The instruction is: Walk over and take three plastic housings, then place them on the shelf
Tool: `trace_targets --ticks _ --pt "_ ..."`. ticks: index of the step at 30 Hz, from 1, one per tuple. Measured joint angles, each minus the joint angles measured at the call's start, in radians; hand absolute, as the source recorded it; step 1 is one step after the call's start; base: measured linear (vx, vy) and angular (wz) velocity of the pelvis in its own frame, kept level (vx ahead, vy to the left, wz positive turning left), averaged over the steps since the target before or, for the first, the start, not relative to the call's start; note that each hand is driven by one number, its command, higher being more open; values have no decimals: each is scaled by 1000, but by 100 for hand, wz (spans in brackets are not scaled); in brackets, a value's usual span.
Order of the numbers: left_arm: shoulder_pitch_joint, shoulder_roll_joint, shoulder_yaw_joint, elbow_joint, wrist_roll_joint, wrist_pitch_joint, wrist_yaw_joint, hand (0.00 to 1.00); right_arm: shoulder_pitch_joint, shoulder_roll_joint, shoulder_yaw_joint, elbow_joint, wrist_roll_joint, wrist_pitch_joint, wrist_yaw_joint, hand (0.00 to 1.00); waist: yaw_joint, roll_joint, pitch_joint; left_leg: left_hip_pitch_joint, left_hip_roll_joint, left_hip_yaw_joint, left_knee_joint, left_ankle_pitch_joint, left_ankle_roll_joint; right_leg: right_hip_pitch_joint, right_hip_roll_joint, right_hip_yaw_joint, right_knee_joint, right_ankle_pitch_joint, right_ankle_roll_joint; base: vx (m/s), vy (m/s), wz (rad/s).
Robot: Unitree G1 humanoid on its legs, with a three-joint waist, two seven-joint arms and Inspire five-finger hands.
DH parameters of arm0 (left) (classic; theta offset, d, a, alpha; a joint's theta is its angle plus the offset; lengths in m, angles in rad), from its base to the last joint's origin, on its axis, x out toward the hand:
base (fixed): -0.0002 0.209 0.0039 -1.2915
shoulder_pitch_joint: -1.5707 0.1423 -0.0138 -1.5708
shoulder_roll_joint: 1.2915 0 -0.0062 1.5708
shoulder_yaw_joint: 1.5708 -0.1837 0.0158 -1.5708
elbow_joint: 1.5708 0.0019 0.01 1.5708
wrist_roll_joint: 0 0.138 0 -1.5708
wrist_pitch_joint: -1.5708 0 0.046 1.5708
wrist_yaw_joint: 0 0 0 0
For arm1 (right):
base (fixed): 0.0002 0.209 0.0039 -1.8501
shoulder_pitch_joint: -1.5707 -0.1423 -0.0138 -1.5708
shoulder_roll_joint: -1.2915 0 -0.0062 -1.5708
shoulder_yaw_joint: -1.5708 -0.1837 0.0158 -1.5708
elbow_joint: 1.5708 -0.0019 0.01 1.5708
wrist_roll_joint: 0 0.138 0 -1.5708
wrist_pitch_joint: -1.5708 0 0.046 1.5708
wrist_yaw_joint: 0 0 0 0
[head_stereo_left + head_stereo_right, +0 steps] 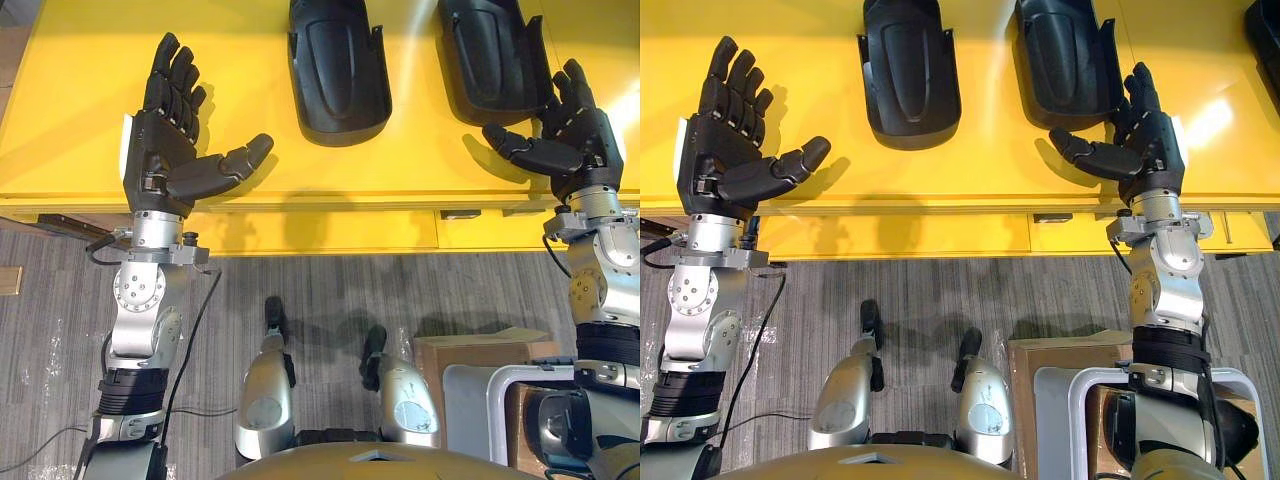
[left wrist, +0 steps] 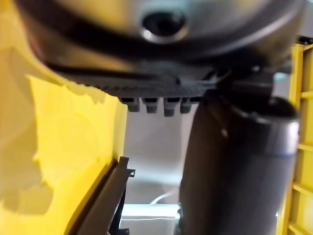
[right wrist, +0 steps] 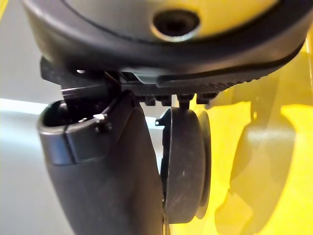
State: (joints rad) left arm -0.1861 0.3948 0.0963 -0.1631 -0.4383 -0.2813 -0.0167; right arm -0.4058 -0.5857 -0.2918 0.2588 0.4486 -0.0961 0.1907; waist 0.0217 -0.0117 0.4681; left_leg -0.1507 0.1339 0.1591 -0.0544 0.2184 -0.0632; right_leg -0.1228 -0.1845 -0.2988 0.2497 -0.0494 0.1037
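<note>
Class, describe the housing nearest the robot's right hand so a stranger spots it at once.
Start at the yellow table. Of the black plastic housings on it, take the housing beside the open right hand. Its left neighbour lies apart from both hands.

The tabletop (image 1: 80, 90) is a plain bright yellow with a light shine, and the left plastic housing (image 1: 338, 70) and the right plastic housing (image 1: 490, 60) are both plain black, without any pattern. The left hand (image 1: 160, 150) and the right hand (image 1: 580, 135) are black as well, each one with a narrow white strip along its outer edge. The floor (image 1: 330, 290) is grey with fine darker streaks like wood grain, the cardboard box (image 1: 470, 350) is light brown, and the container (image 1: 493, 410) has a pale grey-white rim.
</note>
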Motion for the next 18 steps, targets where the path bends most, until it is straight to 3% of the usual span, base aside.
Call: trace_targets --ticks 4,6,9,13,17,18 --pt "0 0 -1 0 8 0 2 100 3 3 10 0 -19 -40 -40 100 0 0 0 0 0 0 0 -1 -1 0 0 0 0 -1 -1 0 0 0" --pt "0 -3 -4 0 14 0 9 100 3 31 8 -30 -92 -103 -128 100 0 1 1 -1 0 0 0 -2 -1 -2 0 0 1 -2 0 0 0 0" --pt "0 -11 -23 -9 26 -1 39 100 4 81 -12 -234 -281 -241 -309 100 -1 5 3 -19 0 2 2 0 -2 -26 -2 4 12 -6 -1 0 0 0" --pt "0 -46 -66 -20 57 3 52 100 -4 85 -10 -443 -367 -360 -336 100 0 5 3 -19 -3 1 9 0 -6 -27 -7 4 23 -13 -5 38 -27 2" --pt "-5 -64 -89 -50 57 4 64 100 -4 128 31 -496 -362 -364 -294 100 -3 6 4 -19 -4 -6 14 -2 -7 -34 -12 0 52 -36 -7 2 -36 4" --pt "-8 -77 -96 -59 56 4 69 100 -4 158 60 -494 -340 -328 -263 100 -5 7 4 -20 -3 -7 14 -5 -6 -38 -13 -1 62 -48 -14 -20 -33 3"
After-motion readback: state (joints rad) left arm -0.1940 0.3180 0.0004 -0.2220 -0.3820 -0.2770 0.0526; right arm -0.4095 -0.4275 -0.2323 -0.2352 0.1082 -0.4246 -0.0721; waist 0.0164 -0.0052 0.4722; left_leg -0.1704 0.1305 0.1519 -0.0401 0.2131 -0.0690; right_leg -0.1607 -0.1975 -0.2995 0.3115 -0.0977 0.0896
